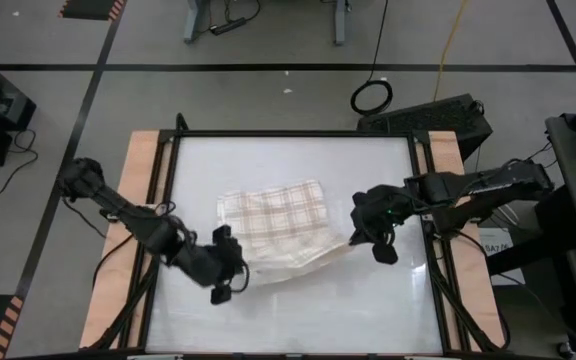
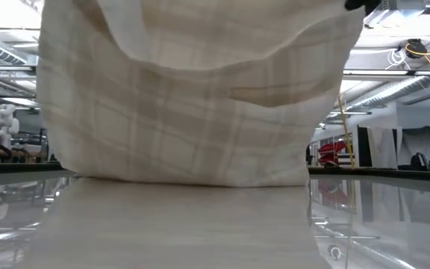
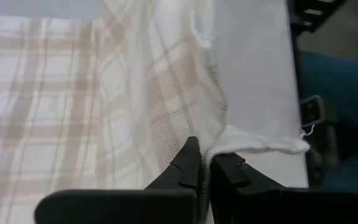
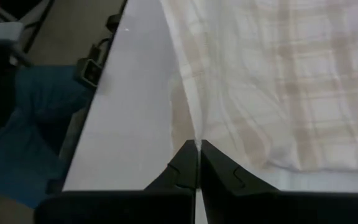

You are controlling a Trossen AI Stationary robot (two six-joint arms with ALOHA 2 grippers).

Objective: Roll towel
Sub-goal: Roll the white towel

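On white table [image 1: 288, 310], plaid towel [image 1: 273, 215], both grippers pinching corners, no legible writing

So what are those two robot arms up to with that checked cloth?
Both arms are working on a plaid towel lying on the white table. The left gripper is shut on one near corner of the towel, and the right gripper is shut on its other near edge. That edge is raised off the table, while the far part lies flat. No roll has formed yet.

Grey floor [image 1: 268, 40], black tape lines [image 1: 268, 68], coiled cable [image 1: 372, 97].
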